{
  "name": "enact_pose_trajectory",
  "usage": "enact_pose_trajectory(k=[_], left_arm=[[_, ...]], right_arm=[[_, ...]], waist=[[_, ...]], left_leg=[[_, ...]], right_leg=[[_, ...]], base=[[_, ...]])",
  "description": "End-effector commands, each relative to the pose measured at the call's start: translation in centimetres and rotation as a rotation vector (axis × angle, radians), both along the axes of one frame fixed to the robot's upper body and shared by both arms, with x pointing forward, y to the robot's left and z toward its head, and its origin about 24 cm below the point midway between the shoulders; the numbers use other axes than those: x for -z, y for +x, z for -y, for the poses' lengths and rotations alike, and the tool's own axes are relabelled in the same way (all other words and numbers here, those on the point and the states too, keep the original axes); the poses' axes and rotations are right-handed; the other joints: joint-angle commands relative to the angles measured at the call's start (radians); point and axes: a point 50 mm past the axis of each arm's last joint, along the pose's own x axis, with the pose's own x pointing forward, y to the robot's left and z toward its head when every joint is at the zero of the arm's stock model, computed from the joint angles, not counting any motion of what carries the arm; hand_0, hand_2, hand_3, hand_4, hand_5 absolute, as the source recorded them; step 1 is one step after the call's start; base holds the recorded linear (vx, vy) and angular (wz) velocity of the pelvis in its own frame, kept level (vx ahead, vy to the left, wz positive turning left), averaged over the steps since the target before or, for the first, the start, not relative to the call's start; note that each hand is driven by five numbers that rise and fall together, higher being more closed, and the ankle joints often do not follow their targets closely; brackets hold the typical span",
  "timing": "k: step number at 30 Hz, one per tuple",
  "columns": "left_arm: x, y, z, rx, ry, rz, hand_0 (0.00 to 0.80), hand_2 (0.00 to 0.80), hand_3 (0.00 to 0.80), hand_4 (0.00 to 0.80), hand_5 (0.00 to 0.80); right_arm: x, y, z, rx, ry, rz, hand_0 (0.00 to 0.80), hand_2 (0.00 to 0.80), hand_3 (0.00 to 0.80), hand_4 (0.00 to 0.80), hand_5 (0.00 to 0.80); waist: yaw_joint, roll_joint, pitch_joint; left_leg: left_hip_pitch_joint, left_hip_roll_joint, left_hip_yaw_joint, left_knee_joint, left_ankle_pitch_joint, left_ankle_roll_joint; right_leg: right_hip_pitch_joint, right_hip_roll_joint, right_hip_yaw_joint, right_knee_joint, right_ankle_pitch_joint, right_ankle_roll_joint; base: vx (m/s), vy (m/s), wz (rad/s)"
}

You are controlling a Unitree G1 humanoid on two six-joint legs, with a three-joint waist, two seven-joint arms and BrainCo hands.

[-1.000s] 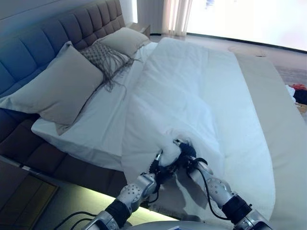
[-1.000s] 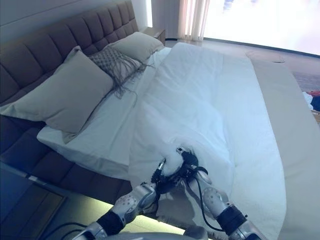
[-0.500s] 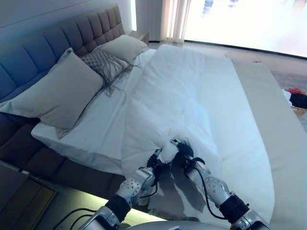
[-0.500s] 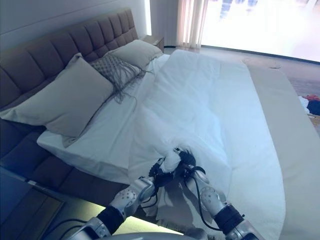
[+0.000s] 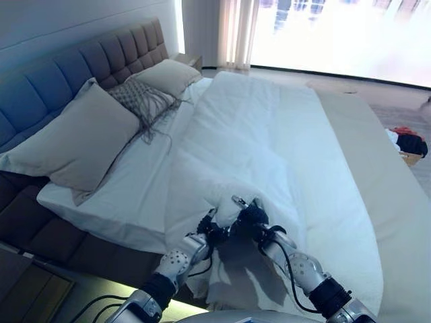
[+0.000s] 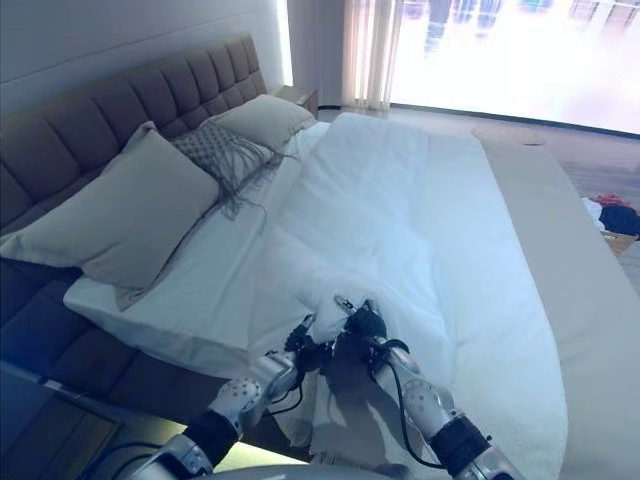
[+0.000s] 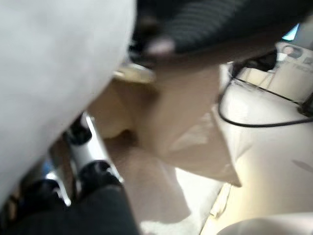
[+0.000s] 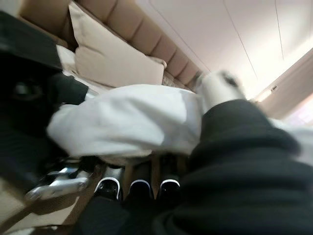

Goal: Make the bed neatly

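A white duvet [image 5: 262, 134] lies along the bed, its top edge short of the pillows. Its near corner [image 5: 225, 212] is bunched up between my two hands at the bed's near side. My left hand [image 5: 210, 232] is shut on the corner from the left, and my right hand [image 5: 252, 217] is opening on it from the right. In the right wrist view the white cloth [image 8: 127, 117] lies over my curled fingers [image 8: 139, 183]. In the left wrist view my fingers [image 7: 90, 161] curl under the cloth [image 7: 54, 73].
A large grey pillow [image 5: 74, 145], a fringed cushion [image 5: 143, 99] and a second pillow [image 5: 165, 75] lean on the tufted headboard [image 5: 81, 64]. The bare white sheet [image 5: 128, 182] shows below them. A beige runner [image 5: 377, 175] lies along the bed's right side. Clothes [image 5: 407, 142] lie on the floor at right.
Both hands have moved a little up the bed with the duvet corner still held. The camera has shifted, so the whole scene sits slightly lower and further left.
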Motion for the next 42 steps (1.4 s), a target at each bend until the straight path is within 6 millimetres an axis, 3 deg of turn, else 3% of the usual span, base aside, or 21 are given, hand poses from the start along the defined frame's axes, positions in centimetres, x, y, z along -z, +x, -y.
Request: enact_pose_trajectory(k=[1,6,11,16,21,29,35,42], left_arm=[[-2.1,4.2,-3.9,-0.099,0.114,0.153,0.800,0.800,0.800,0.800,0.800],[-1.5,4.4,-6.5,-0.148,0.163,0.167,0.800,0.800,0.800,0.800,0.800],[-1.5,4.6,-9.0,-0.190,0.216,0.188,0.800,0.800,0.800,0.800,0.800],[-2.9,5.7,-12.3,-0.242,0.262,0.259,0.800,0.800,0.800,0.800,0.800],[-3.9,6.3,-13.8,-0.275,0.258,0.292,0.800,0.800,0.800,0.800,0.800],[-4.3,5.4,-17.7,-0.339,0.305,0.361,0.800,0.800,0.800,0.800,0.800],[-4.1,2.6,-20.4,-0.507,0.210,0.421,0.800,0.800,0.800,0.800,0.800],[-3.2,2.5,-17.4,-0.465,0.160,0.444,0.800,0.800,0.800,0.800,0.800]], right_arm=[[-0.5,-0.7,2.0,0.006,0.015,0.060,0.000,0.000,0.000,0.000,0.000],[2.3,-2.9,4.3,0.078,0.029,-0.066,0.000,0.000,0.000,0.000,0.000],[5.8,-6.3,8.1,0.200,-0.041,-0.232,0.000,0.000,0.000,0.000,0.000],[7.7,-9.6,11.6,0.299,-0.082,-0.305,0.000,0.000,0.000,0.000,0.000],[9.7,-12.6,14.3,0.428,-0.077,-0.355,0.000,0.000,0.000,0.000,0.000],[11.4,-17.8,18.7,0.865,0.000,-0.392,0.000,0.000,0.000,0.000,0.000],[10.7,-17.5,20.2,0.972,0.016,-0.300,0.000,0.000,0.000,0.000,0.000],[10.1,-14.5,20.3,0.920,0.181,-0.149,0.000,0.000,0.000,0.000,0.000]], waist=[[-0.019,0.001,-0.037],[-0.050,0.007,-0.032],[-0.084,0.007,-0.020],[-0.110,0.002,-0.015],[-0.120,0.003,-0.011],[-0.123,0.005,-0.010],[-0.092,0.011,-0.003],[-0.045,0.001,-0.002]], left_leg=[[-0.087,0.049,-0.011,0.002,0.121,0.067],[-0.087,0.051,0.004,-0.008,0.125,0.067],[-0.094,0.055,0.022,-0.016,0.130,0.067],[-0.092,0.060,0.036,-0.038,0.144,0.063],[-0.092,0.067,0.035,-0.033,0.144,0.059],[-0.086,0.063,0.025,-0.026,0.130,0.057],[-0.088,0.055,0.020,-0.021,0.114,0.053],[-0.089,0.042,0.007,-0.026,0.100,0.055]], right_leg=[[-0.026,-0.055,-0.022,-0.034,0.089,0.013],[-0.037,-0.049,-0.010,-0.034,0.085,0.011],[-0.054,-0.039,0.004,-0.034,0.084,0.008],[-0.057,-0.024,0.006,-0.036,0.080,0.004],[-0.058,-0.008,0.012,-0.027,0.069,-0.006],[-0.052,0.006,0.023,-0.020,0.054,-0.012],[-0.042,0.001,0.021,-0.044,0.062,-0.009],[-0.024,-0.015,-0.002,-0.055,0.062,-0.006]], base=[[-0.084,-0.013,-0.02],[-0.080,-0.014,-0.05],[-0.097,-0.023,-0.09],[-0.087,-0.031,-0.09],[-0.066,-0.025,-0.03],[-0.012,-0.008,-0.01],[0.001,0.045,-0.02],[-0.001,0.055,0.00]])
